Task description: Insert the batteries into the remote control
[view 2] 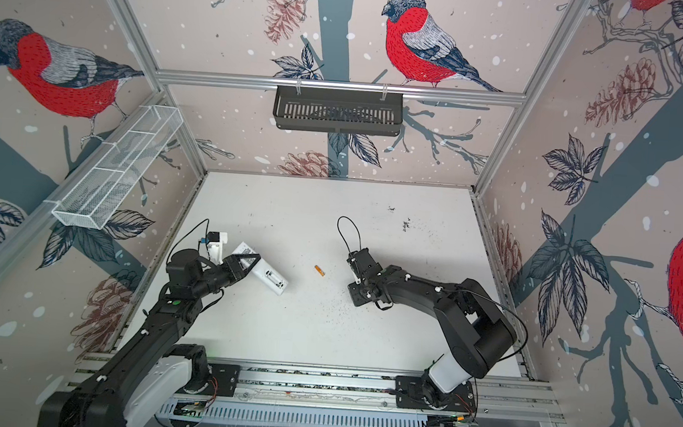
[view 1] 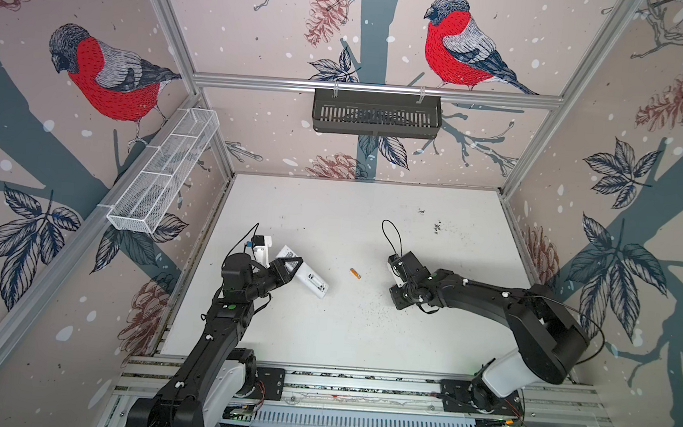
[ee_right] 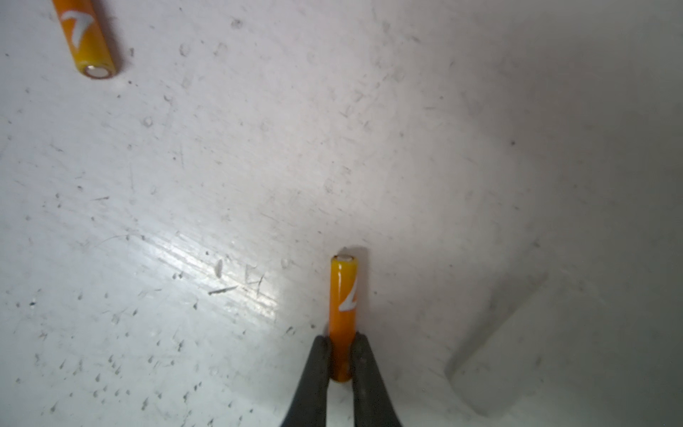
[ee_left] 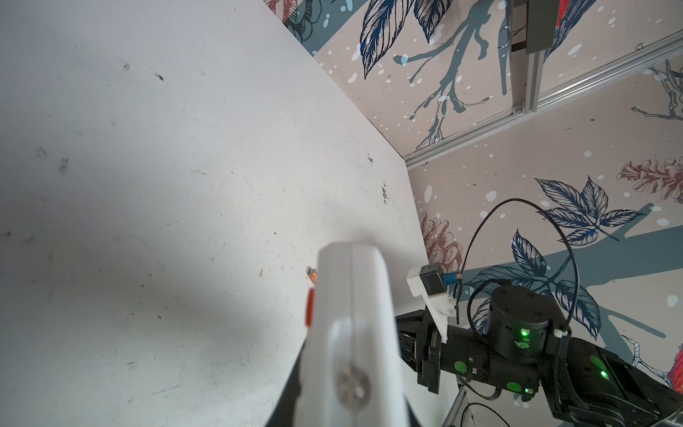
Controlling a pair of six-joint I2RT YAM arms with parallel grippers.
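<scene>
The white remote control (view 1: 312,282) is in my left gripper (view 1: 290,265), which is shut near one end of it, left of the table's centre. An open slot shows on the remote's upper face. In the left wrist view the remote control (ee_left: 353,295) fills the foreground, with a red button on its edge. One orange battery (view 1: 355,273) lies loose on the table between the arms, also in the other top view (view 2: 319,270). In the right wrist view my right gripper (ee_right: 342,360) is shut on a second battery (ee_right: 343,295), near the table surface. The loose battery (ee_right: 87,40) lies further off.
A black slotted basket (view 1: 377,113) hangs on the back wall, and a white mesh basket (view 1: 164,167) on the left wall. The white table (view 1: 363,341) is scuffed and speckled with dark crumbs. The right arm (ee_left: 517,332) shows in the left wrist view.
</scene>
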